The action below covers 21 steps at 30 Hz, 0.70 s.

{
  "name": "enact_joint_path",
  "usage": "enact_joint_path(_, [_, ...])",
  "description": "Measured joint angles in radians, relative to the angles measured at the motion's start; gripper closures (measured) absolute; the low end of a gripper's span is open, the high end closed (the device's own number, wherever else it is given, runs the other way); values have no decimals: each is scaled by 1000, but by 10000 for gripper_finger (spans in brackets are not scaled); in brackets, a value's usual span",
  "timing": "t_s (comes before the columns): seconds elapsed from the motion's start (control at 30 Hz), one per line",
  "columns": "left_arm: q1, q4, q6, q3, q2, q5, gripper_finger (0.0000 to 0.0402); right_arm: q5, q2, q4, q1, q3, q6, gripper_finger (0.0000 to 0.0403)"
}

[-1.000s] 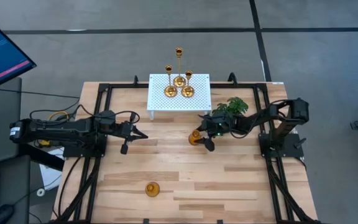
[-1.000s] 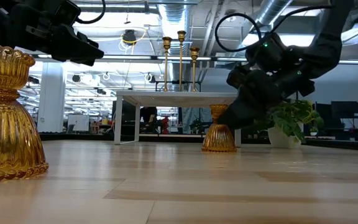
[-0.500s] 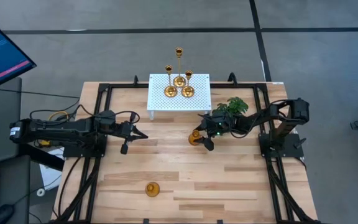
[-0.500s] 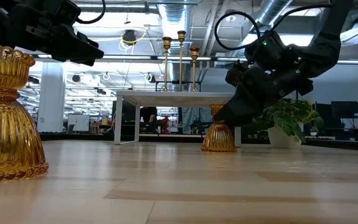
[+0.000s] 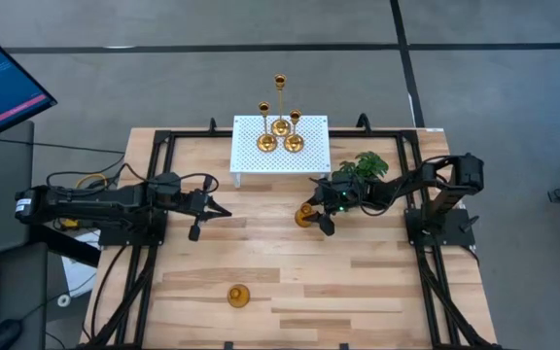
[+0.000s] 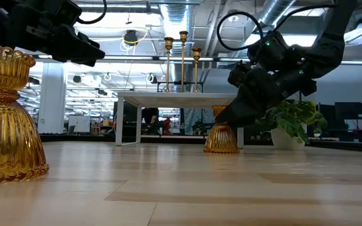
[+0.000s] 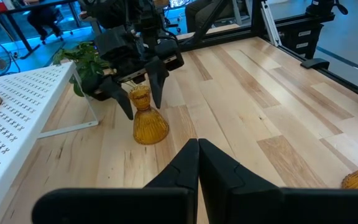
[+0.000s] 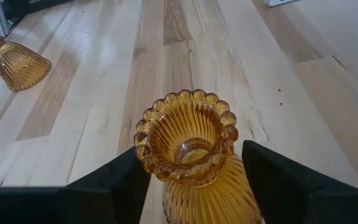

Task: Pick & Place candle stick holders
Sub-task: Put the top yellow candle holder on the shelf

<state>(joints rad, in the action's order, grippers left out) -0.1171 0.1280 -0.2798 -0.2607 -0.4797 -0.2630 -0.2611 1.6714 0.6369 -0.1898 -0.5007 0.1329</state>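
A short amber ribbed holder (image 5: 304, 215) stands upright on its flared base at mid-table, just in front of the white stand. My right gripper (image 8: 191, 180) is open, one finger on each side of the holder's neck (image 7: 140, 98). I cannot tell whether the fingers touch it. A second amber holder (image 5: 237, 295) stands on its base near the table's near edge. Three tall gold holders (image 5: 280, 126) stand on the white perforated stand (image 5: 256, 163). My left gripper (image 5: 224, 210) is shut and empty, above the table's left half.
A green leafy plant (image 5: 367, 165) in a pot stands right behind my right gripper. The stand's legs (image 7: 86, 106) are close to the amber holder on its far side. Black frame rails (image 5: 149, 253) run along the table's left and right sides.
My right gripper has closed slightly around the amber holder's neck. The holder has stayed where it was.
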Motion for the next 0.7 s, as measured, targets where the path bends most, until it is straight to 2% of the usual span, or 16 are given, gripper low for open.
enact_joint_path(0.4, [0, 0, 0, 0, 0, 0, 392, 1, -3, 12, 0, -2, -1, 278])
enact_joint_path(0.53, [0, 0, 0, 0, 0, 0, 392, 0, -25, -4, 0, 1, 0, 290])
enact_joint_path(0.7, [0, 0, 0, 0, 0, 0, 392, 0, -109, -2, 0, 2, 0, 282])
